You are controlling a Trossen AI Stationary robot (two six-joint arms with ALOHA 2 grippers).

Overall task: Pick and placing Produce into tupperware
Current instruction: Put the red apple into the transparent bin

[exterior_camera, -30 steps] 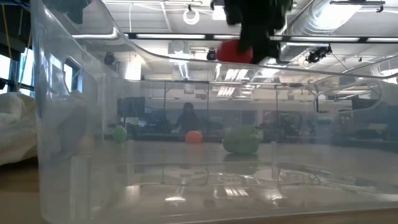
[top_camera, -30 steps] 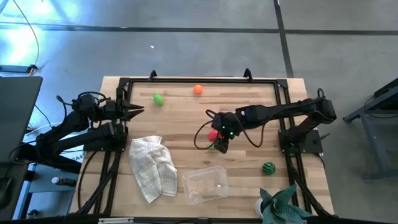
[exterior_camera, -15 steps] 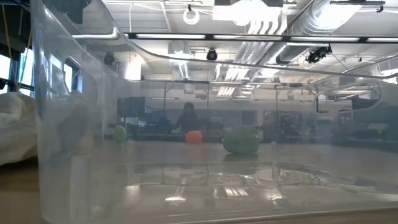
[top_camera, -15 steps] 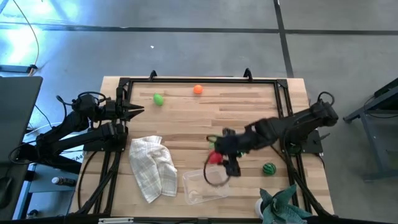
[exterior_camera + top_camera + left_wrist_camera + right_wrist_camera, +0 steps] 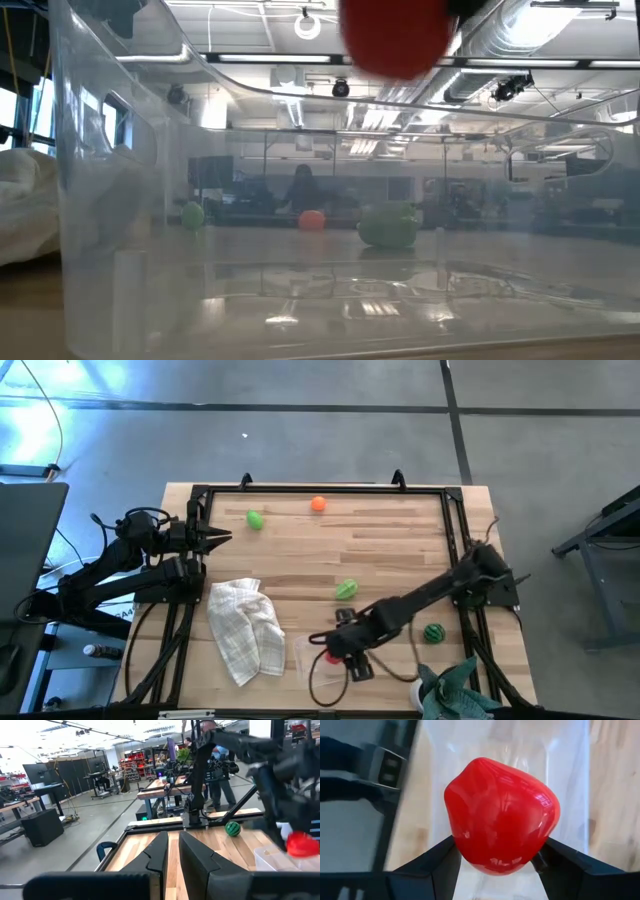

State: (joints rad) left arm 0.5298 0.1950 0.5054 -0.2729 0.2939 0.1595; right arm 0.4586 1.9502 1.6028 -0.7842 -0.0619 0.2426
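My right gripper (image 5: 333,657) is shut on the red produce (image 5: 502,815), which hangs over the clear tupperware (image 5: 303,660) near the table's front edge. In the low view the red produce (image 5: 395,35) shows above the tupperware's rim (image 5: 250,85). A light-green leafy piece (image 5: 346,589) lies mid-table, an orange one (image 5: 318,504) and a green one (image 5: 255,519) near the far edge, and a striped green ball (image 5: 432,631) at the right. My left gripper (image 5: 224,536) waits shut at the table's left side. My right gripper pinches the red produce between its two fingers (image 5: 437,862), one on each of its lower flanks (image 5: 462,847). The fingers slant downward, coming from the table's far right. The produce is lifted clear, above the open tupperware.
A white checked cloth (image 5: 245,628) lies crumpled left of the tupperware. A teal spiky plant-like thing (image 5: 455,695) stands at the near right corner. A black frame (image 5: 320,488) runs around the table's edges. Bare wood shows between the far produce and the tupperware.
My right gripper has swept from mid-table toward the near edge and somewhat left, sinking a little and rolling about its own line, with the red produce still between its fingers. It now stands over the tupperware. The light-green leafy piece lies uncovered behind it.
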